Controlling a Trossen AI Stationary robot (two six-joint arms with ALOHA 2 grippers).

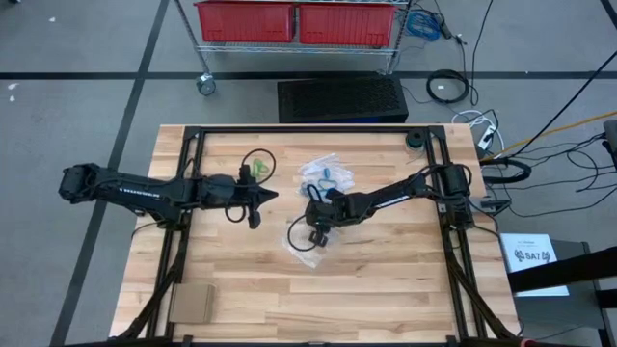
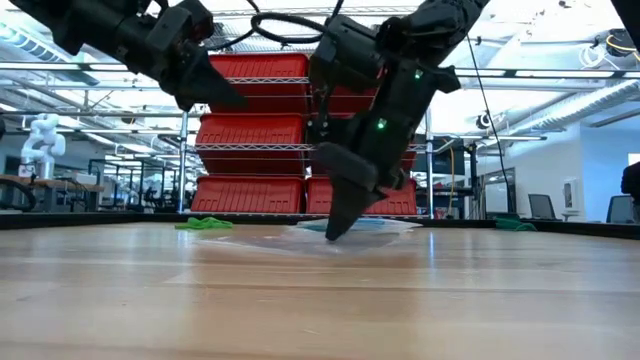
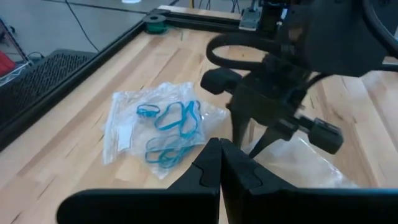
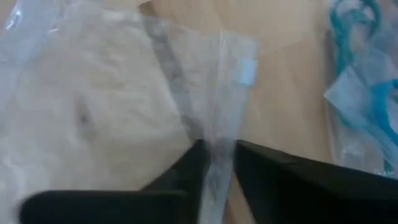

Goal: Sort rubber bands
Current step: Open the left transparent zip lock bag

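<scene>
Green rubber bands (image 1: pixel 258 169) (image 2: pixel 205 224) lie loose on the table's far-left part. Bright blue bands (image 3: pixel 168 127) (image 4: pixel 367 74) sit inside a clear plastic bag (image 1: pixel 326 176) lying flat beside them. A second clear bag (image 1: pixel 301 241) (image 3: pixel 311 168) lies nearer the table's middle. My right gripper (image 1: pixel 316 231) (image 2: pixel 333 232) (image 4: pixel 217 158) stands on this second bag, closing on it. My left gripper (image 1: pixel 273 197) (image 2: pixel 235 100) (image 3: pixel 221 155) hovers shut above the table, just left of both bags, holding nothing. My right gripper is closing on a raised fold of the second clear bag (image 4: pixel 217 134) between its two fingers, coming from above and pointing down. The rest of the bag (image 4: pixel 93 106) lies spread flat on the table around the fingertips.
Black frame rails (image 1: pixel 193 173) run along the table's left, right and far sides. A small black round part (image 1: pixel 415 140) sits at the far right corner. A flat brown block (image 1: pixel 193 304) lies near the left near corner. Bare wood lies along the near half.
</scene>
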